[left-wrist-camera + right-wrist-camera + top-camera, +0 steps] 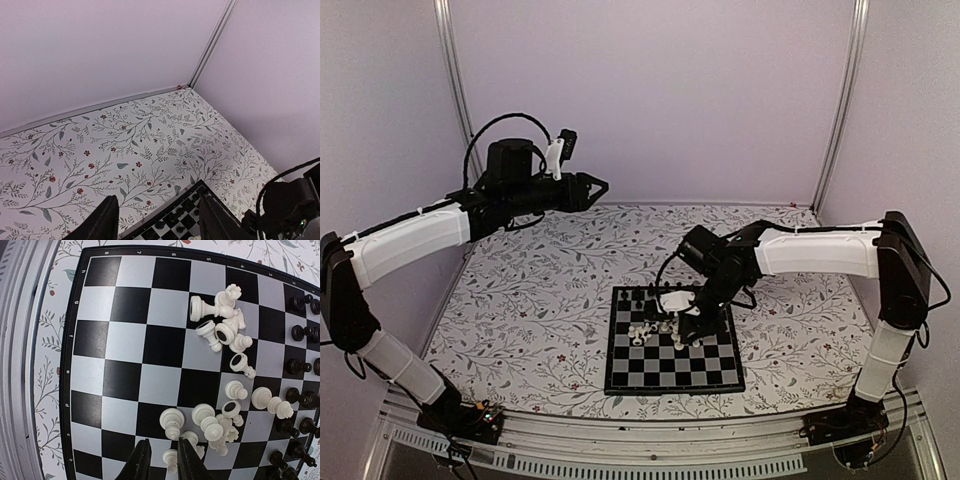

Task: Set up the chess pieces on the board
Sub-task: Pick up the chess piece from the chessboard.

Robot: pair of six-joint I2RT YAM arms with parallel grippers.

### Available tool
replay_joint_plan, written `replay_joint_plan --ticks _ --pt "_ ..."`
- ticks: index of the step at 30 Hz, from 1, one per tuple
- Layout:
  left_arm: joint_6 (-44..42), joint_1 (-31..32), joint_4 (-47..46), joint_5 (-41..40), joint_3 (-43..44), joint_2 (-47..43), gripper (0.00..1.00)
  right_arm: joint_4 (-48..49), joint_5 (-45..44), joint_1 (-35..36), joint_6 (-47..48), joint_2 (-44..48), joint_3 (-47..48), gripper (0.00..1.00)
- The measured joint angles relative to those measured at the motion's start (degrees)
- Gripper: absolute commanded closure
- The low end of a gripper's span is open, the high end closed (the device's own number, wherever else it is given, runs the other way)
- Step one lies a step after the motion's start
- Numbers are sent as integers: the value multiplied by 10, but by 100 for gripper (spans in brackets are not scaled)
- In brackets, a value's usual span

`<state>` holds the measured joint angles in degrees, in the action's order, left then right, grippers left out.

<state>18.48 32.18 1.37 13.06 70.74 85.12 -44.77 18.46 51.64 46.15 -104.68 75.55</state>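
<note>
Two robot arms reach over a floral tablecloth (pixel 520 300), with the board (pixel 705 368) at lower centre. At upper left, the left gripper (pixel 600 186) hangs raised, wide apart and empty. The right gripper (pixel 163 445) hovers over the board, its fingers narrowly apart around a white piece (pixel 170 458); whether it grips the piece is unclear. Other white chess pieces (pixel 222 325) lie toppled mid-board, and black chess pieces (pixel 299 365) stand along the wrist view's right edge.

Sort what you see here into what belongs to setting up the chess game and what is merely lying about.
Belongs: board; white chess pieces, jumbled on it; black chess pieces, lined along its far edge; right end effector, over the white ones.
Merely about: left end effector, raised away from the board; floral table cover; metal frame.
</note>
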Motion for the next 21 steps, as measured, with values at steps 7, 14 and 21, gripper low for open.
replay_joint_plan --ticks 7,14,21 --pt "0 0 3 3 0 4 43 5 0 5 0 -17 0 80" --pt "0 0 7 7 0 8 43 12 -2 10 -2 -24 0 80" --pt "0 0 10 12 0 8 43 17 -5 14 -5 -27 0 93"
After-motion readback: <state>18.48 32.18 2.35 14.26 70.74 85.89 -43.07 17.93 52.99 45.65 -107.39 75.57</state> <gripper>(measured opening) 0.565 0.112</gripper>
